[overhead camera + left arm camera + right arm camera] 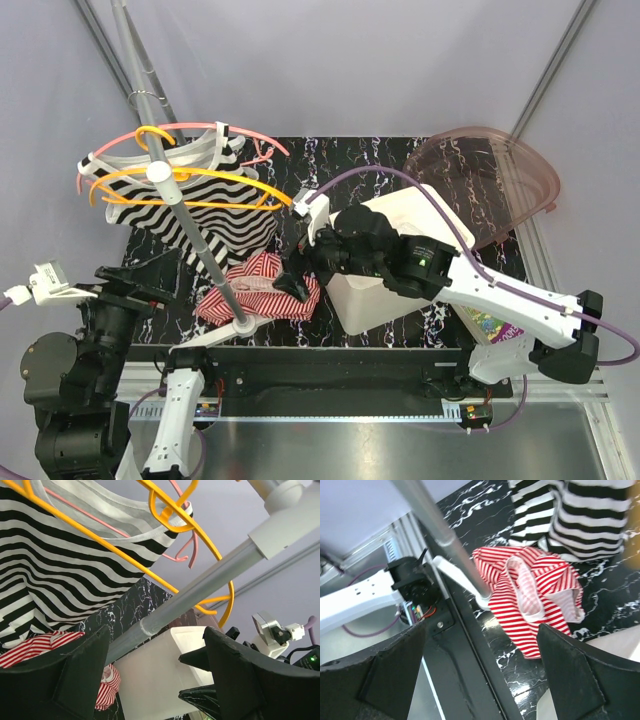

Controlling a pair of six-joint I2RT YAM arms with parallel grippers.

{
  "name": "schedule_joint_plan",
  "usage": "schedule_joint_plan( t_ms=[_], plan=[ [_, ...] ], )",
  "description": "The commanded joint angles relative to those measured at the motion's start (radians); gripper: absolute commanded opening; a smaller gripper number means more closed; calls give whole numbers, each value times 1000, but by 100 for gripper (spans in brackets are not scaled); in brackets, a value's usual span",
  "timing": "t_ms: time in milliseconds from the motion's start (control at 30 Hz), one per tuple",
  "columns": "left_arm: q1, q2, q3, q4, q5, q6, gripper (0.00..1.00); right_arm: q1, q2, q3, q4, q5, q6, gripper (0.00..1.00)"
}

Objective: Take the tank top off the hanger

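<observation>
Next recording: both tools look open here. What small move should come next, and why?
Probably raise the left tool toward the lower edge of the black-and-white tank top to grip it. The top hangs on the pink hanger. The left tool is open and empty beneath it, while the right tool hovers open over the red-striped garment lying on the table.

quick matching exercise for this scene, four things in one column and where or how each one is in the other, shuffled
Things
1. black-and-white striped tank top
2. red-and-white striped garment
3. white bin
4. right gripper

Places or states
A. open, holding nothing
B. lying crumpled on the table
C. hanging up, off the table
D. standing on the table, partly hidden under the right arm

Pairs: 1-C, 2-B, 3-D, 4-A
</observation>
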Motion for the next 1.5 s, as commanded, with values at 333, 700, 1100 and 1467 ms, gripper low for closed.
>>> schedule_joint_plan(
  t_ms=[333,700,1100,1467],
  plan=[
    [-5,2,76,-8,109,67,79,72,127,-16,51,-142,-115,100],
    [-67,-7,164,-112,-3,89,79,75,328,-75,279,22,-291,100],
    [-198,39,247,-190,-152,81,78,70,547,-55,309,101,-549,100],
    [-241,80,247,-183,-164,92,78,56,644,-50,338,92,-547,96]
  ],
)
